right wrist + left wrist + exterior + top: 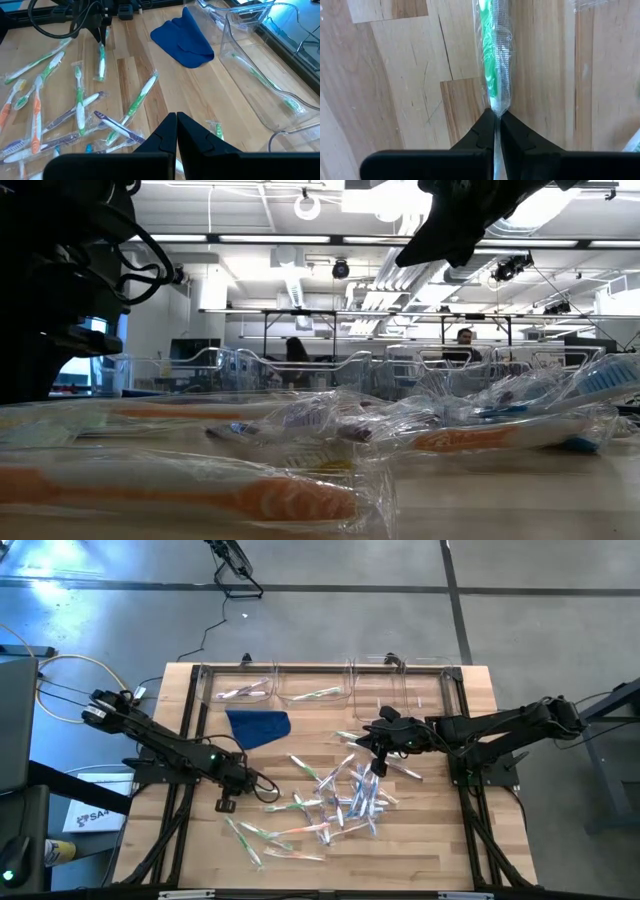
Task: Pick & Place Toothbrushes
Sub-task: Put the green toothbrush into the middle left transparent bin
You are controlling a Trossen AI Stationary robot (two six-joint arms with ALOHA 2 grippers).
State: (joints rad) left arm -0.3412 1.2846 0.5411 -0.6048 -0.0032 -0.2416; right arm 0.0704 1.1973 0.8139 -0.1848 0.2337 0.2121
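Left gripper [495,117] pinched shut on end of green-handled, clear-wrapped toothbrush [495,55]; its long axis runs straight ahead of fingers.

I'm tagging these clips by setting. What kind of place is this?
Probably a robotics lab or workshop hall: a concrete floor around a wooden table, high ceiling lights, and a person at workstations behind.
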